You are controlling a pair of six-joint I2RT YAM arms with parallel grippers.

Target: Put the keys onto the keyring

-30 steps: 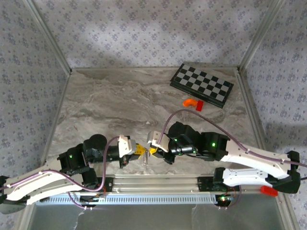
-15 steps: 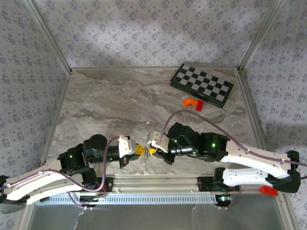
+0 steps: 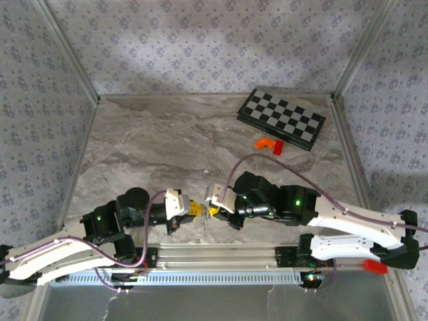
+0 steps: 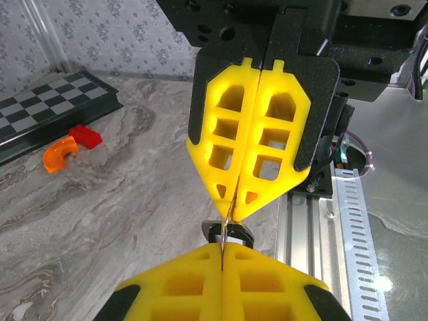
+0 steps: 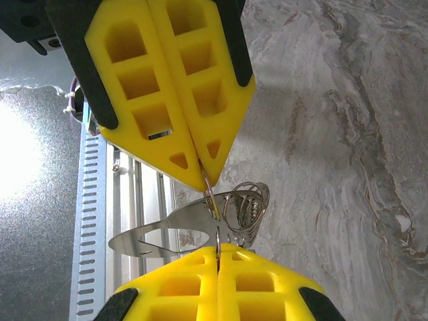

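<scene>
My two grippers meet tip to tip near the table's front edge, the left gripper [image 3: 194,210] facing the right gripper [image 3: 212,210]. In the right wrist view the keyring [image 5: 167,231] is a flat silvery loop with coiled wire rings [image 5: 249,207], hanging between the tips. My right gripper [image 5: 219,249] is shut on a thin ring edge, and the left gripper [image 5: 205,175] is shut on another thin wire above it. In the left wrist view a small dark-headed key [image 4: 235,234] sits just behind the pinched metal, between my left gripper [image 4: 222,246] and the right gripper [image 4: 231,208].
A folded chessboard [image 3: 281,118] lies at the back right, with an orange-red curved plastic piece [image 3: 267,144] and a red block [image 3: 278,148] beside it. A slotted metal rail [image 3: 221,257] runs along the front edge, just below the grippers.
The right gripper has not moved. The pale metal piece that hung below the tips a second ago still hangs there.
</scene>
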